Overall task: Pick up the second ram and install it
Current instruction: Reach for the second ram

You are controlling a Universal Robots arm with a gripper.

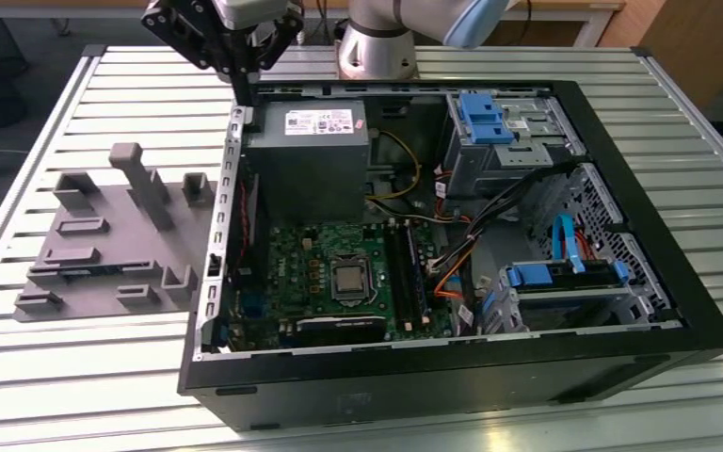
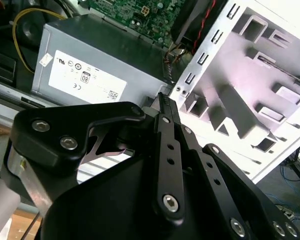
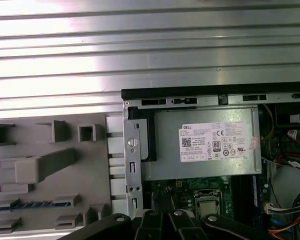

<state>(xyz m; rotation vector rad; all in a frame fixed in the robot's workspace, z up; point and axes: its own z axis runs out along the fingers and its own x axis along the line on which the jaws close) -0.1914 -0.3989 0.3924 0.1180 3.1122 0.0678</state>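
Observation:
The second ram is a thin blue-green stick lying on edge in a slot of the grey holder block. In the exterior view the second ram sits low in the holder, on the exterior view's left of the open computer case. My gripper hangs high over the case's back left corner, above the grey power supply and far from the ram. In the second wrist view my gripper is shut, its black fingers meeting at a point with nothing between them.
Inside the case the green motherboard carries long black memory slots beside the processor socket. Blue drive brackets and orange and black cables fill the exterior view's right side. The slatted metal table runs all around the case.

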